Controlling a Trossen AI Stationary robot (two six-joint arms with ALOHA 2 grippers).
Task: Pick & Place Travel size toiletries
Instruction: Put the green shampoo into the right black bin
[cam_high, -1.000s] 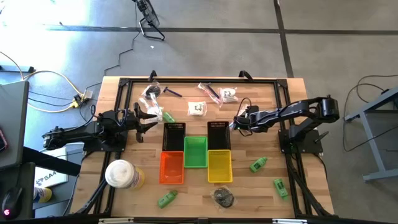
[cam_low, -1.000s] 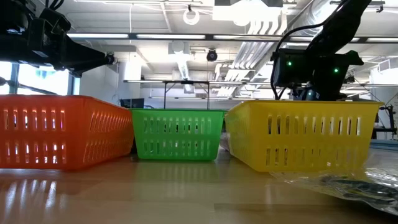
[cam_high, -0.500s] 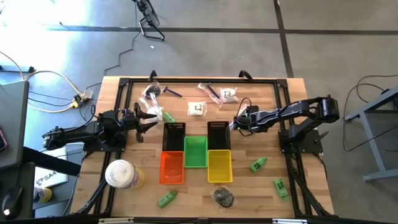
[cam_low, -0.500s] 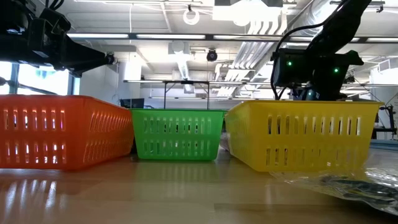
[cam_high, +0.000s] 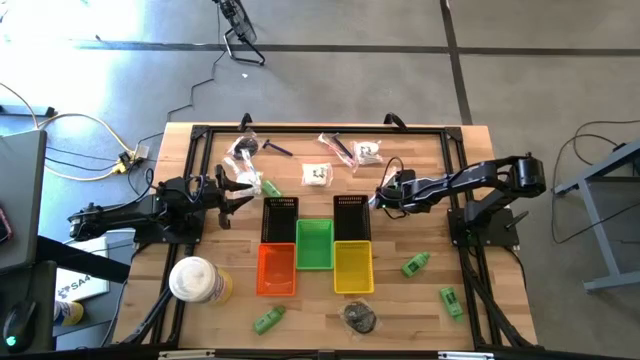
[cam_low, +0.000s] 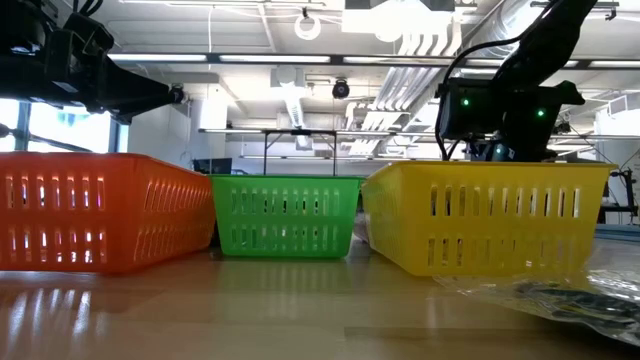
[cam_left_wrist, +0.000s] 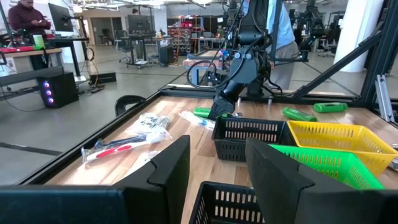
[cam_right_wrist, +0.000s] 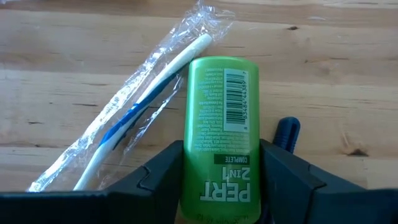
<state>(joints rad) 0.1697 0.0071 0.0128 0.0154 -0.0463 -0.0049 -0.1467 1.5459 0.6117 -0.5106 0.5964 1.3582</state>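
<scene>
Right now the right arm's fingers (cam_right_wrist: 163, 171) press against both sides of a green Pert bottle (cam_right_wrist: 221, 134), label and barcode facing the wrist camera, so they are gripping it. Just beside the bottle lies a clear-wrapped toothbrush (cam_right_wrist: 140, 106) with a white handle, flat on the wooden worktop (cam_right_wrist: 323, 74). In the high view this right gripper (cam_high: 384, 196) sits just beside the right-hand black basket (cam_high: 352, 217), on the side facing the right arm's base.

The left arm's fingers (cam_left_wrist: 171, 168) stand apart with nothing between them, open, beside the left-hand black basket (cam_left_wrist: 233, 205). In the high view the left gripper (cam_high: 238, 190) hangs just beside that basket (cam_high: 280, 218), on the side away from the other one; a small green bottle (cam_high: 270, 188) lies close to its tips.

Taking the right-hand black basket as landmark: the green basket (cam_high: 314, 243) touches it between the two black ones, the yellow basket (cam_high: 352, 266) sits directly against its near end, and the orange basket (cam_high: 277, 269) lies beyond the green one. Clear-wrapped white pieces (cam_high: 318, 174) and wrapped sticks (cam_high: 338, 148) lie past its far end. Three more green bottles (cam_high: 416, 264) rest on the worktop toward the near edge, well apart from it.
</scene>
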